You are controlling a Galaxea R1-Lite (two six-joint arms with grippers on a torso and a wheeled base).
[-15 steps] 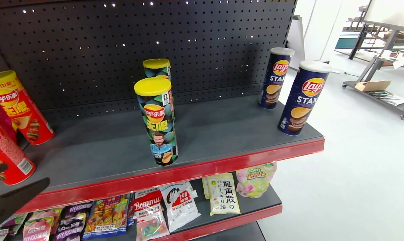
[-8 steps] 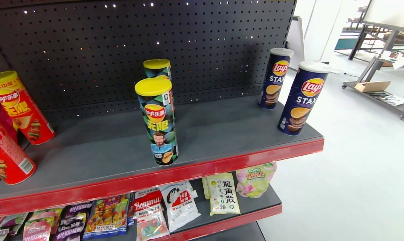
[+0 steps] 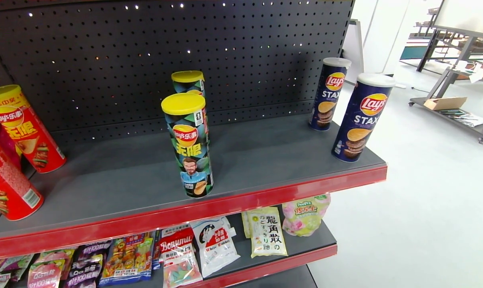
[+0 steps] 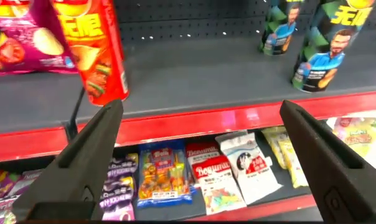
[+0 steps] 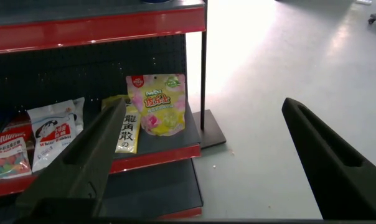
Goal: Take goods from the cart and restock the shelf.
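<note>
L gripper [image 4: 200,106] gaped wide, empty, in front of shelf [image 3: 265,160] edge; R gripper [image 5: 203,102] also wide, empty, near shelf's lower tier.

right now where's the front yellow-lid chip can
In the head view the front yellow-lid can stands upright near the middle of the upper shelf, close to its red front edge, in front of a second yellow-lid can.

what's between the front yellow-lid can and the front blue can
Nothing; head view shows bare grey shelf between the yellow-lid can and the blue can.
</note>
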